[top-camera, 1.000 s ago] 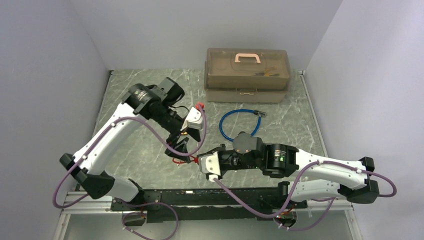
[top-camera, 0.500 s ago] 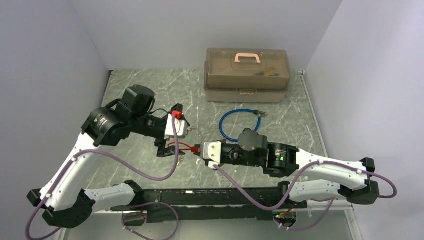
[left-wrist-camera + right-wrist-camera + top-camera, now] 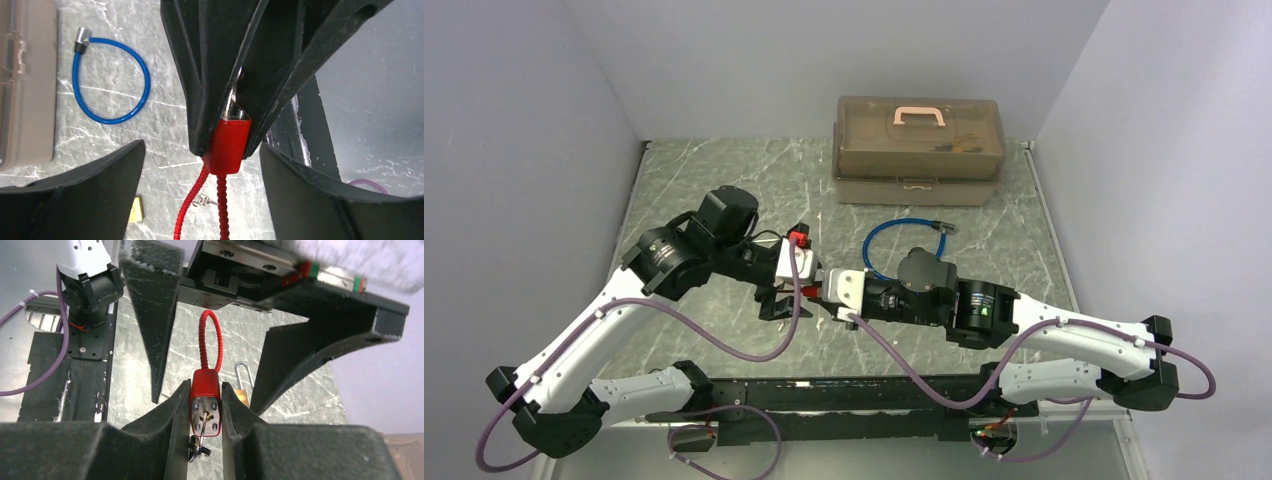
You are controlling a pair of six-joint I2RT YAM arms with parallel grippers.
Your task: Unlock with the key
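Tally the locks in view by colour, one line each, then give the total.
red cable lock: 1
blue cable lock: 1
brass padlock: 1
Total: 3

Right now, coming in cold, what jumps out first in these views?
The red padlock stands out first. It is pinched in the right gripper mid-scene, with the key in its keyhole. Its red cable shackle points at the left gripper, whose open fingers stand either side of it. Behind them lie a blue cable loop and, at the far edge, a translucent tackle box.
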